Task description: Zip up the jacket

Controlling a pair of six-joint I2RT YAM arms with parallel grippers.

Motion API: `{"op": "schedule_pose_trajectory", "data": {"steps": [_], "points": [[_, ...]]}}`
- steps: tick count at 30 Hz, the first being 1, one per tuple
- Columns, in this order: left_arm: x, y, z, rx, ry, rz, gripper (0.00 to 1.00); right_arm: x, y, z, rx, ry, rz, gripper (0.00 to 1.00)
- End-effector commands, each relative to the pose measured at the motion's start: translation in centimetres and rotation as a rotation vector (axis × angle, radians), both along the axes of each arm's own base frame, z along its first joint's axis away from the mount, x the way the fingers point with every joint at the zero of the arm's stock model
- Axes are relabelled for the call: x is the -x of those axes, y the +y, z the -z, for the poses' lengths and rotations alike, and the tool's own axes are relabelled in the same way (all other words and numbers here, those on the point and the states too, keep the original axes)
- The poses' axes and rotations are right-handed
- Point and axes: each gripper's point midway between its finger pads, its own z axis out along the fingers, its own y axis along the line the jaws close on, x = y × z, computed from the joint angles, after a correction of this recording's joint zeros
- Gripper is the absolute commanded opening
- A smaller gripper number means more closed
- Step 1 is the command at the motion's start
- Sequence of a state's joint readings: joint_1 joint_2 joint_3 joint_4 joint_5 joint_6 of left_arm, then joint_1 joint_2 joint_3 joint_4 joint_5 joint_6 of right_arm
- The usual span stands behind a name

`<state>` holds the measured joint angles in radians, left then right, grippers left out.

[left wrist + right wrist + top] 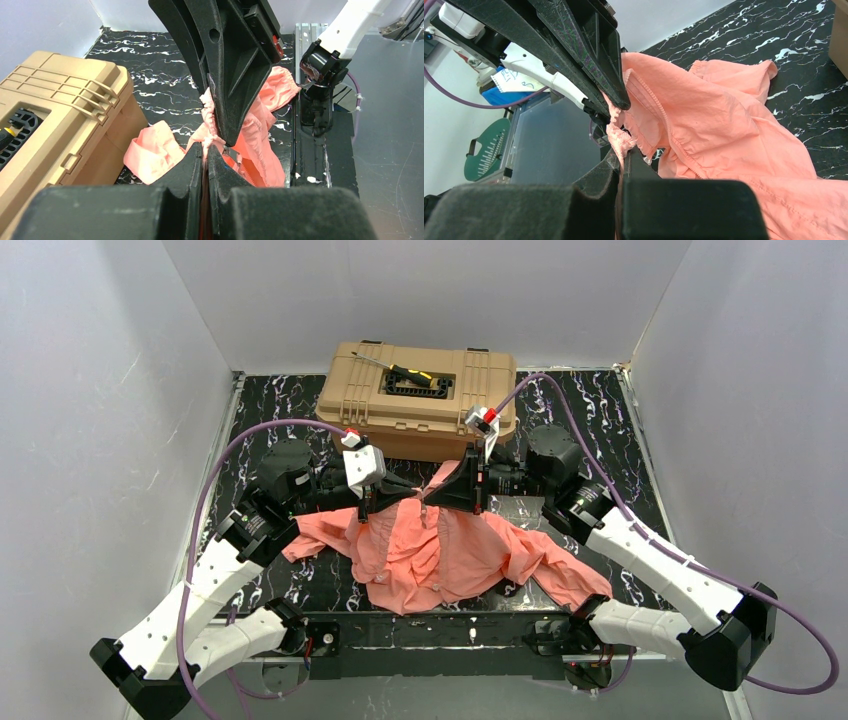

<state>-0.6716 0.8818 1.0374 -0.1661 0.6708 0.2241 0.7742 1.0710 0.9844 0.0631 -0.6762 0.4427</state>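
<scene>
1. Holding the opening taut looks like the step in hand: the left tool (408, 494) and the right tool (430, 497) are each clenched on a pinch of the jacket (430, 555) near its collar, their tips almost touching.
2. To do it well, I judge that one tool should anchor the cloth below the zip while the other draws the pull straight along the teeth; slack or bunched fabric could jam the track.
3. Whether either tool has the zip pull itself I cannot tell; the wrist views show only gathered edge and thin cloth between the jaws.
4. The jacket lies crumpled on the bench (600, 430), sleeves spread left and right, its body trailing from the tools toward the near edge.
5. The grasped part is lifted just in front of the toolbox (420, 390), which stands behind both tools
</scene>
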Motion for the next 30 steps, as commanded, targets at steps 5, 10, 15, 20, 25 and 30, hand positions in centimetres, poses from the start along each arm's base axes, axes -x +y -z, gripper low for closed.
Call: {"op": "schedule_pose_trajectory", "data": {"steps": [5, 10, 15, 20, 25, 30], "points": [[0.9, 0.0, -1.5, 0.022, -0.026, 0.033, 0.0, 0.2, -0.1, -3.2, -0.079, -0.08, 0.009, 0.01], [0.9, 0.0, -1.5, 0.019, -0.026, 0.033, 0.0, 0.2, -0.3, -3.7, -0.091, -0.091, 0.02, 0.01], [0.9, 0.0, -1.5, 0.02, -0.028, 0.031, 0.0, 0.6, -0.6, -3.8, -0.099, -0.096, 0.016, 0.01], [0.8, 0.1, -1.7, 0.022, -0.033, 0.024, 0.0, 0.8, -0.5, -2.9, -0.068, -0.074, -0.001, 0.01], [0.6, 0.1, -1.9, 0.023, -0.039, 0.013, 0.0, 0.7, -0.2, -1.9, -0.031, -0.043, -0.017, 0.01], [0.6, 0.2, -1.9, 0.023, -0.044, 0.011, 0.0, 0.9, -0.2, -1.9, -0.03, -0.039, -0.033, 0.01]]}}
